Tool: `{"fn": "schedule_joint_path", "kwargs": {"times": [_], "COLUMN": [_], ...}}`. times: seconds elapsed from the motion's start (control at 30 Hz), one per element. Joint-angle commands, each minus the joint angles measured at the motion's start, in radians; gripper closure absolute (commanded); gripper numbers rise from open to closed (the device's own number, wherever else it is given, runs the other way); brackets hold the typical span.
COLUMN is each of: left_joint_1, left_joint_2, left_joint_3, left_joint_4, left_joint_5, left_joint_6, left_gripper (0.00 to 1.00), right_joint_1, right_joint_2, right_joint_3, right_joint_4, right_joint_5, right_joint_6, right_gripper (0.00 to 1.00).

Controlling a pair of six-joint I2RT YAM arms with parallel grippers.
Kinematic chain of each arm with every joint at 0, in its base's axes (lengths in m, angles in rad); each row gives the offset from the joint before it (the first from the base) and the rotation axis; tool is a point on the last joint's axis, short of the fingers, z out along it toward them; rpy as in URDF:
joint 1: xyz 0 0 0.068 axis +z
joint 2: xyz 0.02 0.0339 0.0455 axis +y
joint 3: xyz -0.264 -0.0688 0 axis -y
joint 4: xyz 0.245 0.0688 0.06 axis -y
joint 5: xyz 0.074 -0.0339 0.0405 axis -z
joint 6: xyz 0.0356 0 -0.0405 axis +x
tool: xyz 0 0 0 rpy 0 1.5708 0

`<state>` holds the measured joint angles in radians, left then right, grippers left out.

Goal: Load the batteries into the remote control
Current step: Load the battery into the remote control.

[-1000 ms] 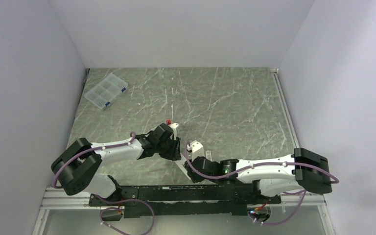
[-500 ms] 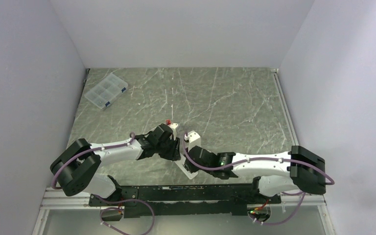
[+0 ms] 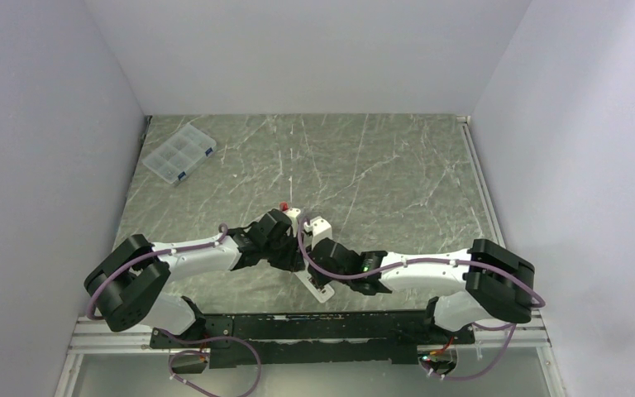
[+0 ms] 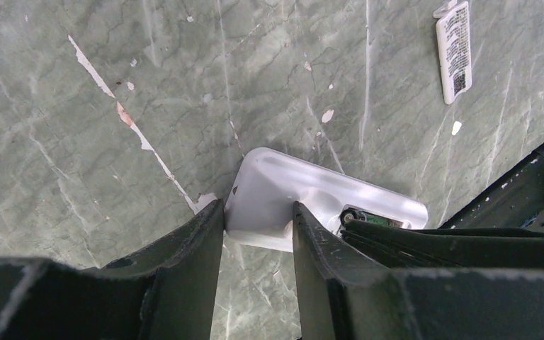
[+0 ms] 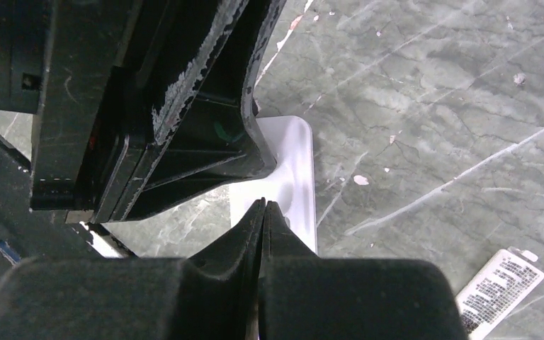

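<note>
The white remote control (image 4: 304,191) lies back up on the marble table, near the front edge in the top view (image 3: 315,288). My left gripper (image 4: 256,212) is shut on its near end, one finger against each side. One dark, green-tinted battery (image 4: 360,215) shows in the recess; I see no second battery. My right gripper (image 5: 263,204) is shut with nothing visible between its fingers. Its tips hover over the remote (image 5: 294,170), right beside the left gripper's body (image 5: 170,92). In the left wrist view the right gripper's fingers (image 4: 439,242) cover most of the recess.
A small white flat cover piece with a printed label (image 4: 454,51) lies on the table beyond the remote; it also shows in the right wrist view (image 5: 499,287). A clear compartment box with blue clips (image 3: 179,154) sits far back left. The black base rail (image 3: 314,327) runs close in front of the remote.
My right arm has swung left and forward, bringing its shut gripper over the remote beside the left gripper. The left arm and the remote have not moved.
</note>
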<state>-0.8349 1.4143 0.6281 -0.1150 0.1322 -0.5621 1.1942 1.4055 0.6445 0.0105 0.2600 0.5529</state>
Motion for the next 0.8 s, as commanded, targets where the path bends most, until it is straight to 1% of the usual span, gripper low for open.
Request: {"fn": "schedule_joint_path", "kwargs": {"times": [0.0,0.3,0.77], "left_joint_1": [-0.001,-0.001,0.001], "left_joint_2": [0.012,0.017,0.023], "left_joint_3": [-0.034,-0.031,-0.028], "left_joint_4": [-0.086,-0.087,-0.09], "left_joint_5": [-0.075,-0.075,-0.076], "left_joint_6": [0.028,0.03,0.03], "left_gripper": [0.58,0.58,0.58], "right_joint_1": [-0.011,-0.012,-0.012], "right_joint_2": [0.0,0.012,-0.028], "right_joint_3": [0.035,0.009,-0.051], "right_joint_4": [0.05,0.055,0.048], "right_joint_5": [-0.019,-0.04,-0.041], "right_joint_6": [-0.021,-0.024,-0.005], "right_gripper": [1.0,1.0,1.0]}}
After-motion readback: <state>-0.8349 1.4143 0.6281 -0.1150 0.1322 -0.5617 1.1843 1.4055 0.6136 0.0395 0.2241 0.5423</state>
